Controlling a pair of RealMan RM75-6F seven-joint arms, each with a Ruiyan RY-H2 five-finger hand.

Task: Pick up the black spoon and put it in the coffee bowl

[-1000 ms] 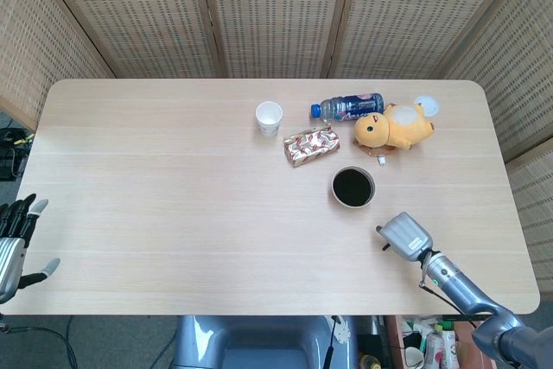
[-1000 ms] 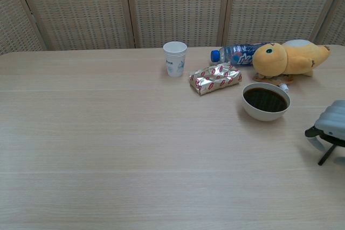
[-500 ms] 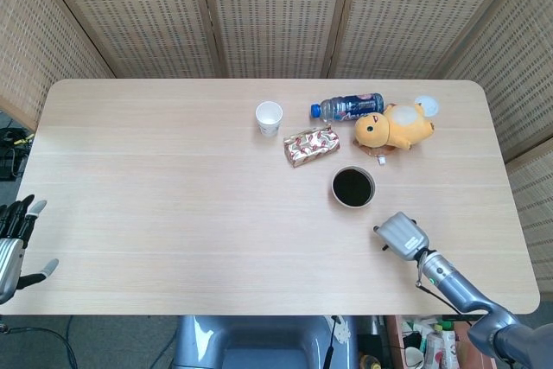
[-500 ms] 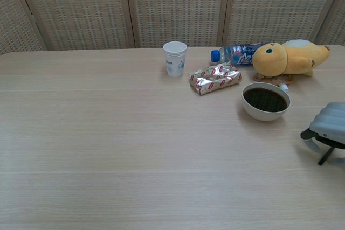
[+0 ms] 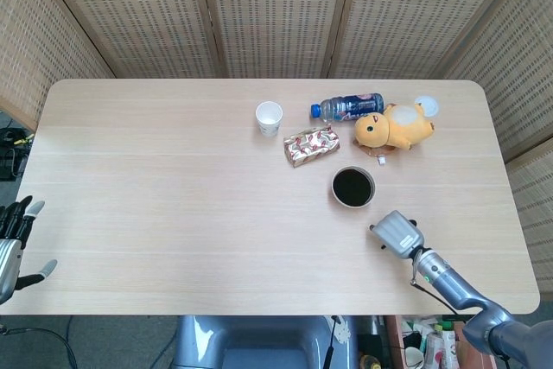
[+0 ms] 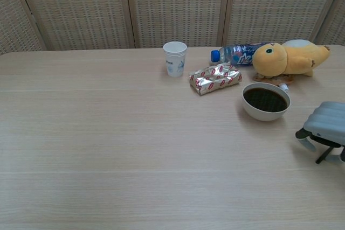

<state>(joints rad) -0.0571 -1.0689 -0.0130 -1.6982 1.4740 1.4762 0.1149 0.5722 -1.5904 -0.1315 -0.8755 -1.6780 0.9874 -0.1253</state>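
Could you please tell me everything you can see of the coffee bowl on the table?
The coffee bowl is small and round, with a pale, smooth wall that looks ceramic and a dark brown, nearly black filling close to the rim. It stands upright on the table, in front of the yellow plush toy and to the right of the foil packet. Nothing touches it and nothing sticks out of it. The right robot hand hovers apart from it, nearer the table's front edge.

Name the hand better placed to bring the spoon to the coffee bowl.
Right. The right hand already holds the black spoon beside the coffee bowl; the left hand sits off the table's left edge.
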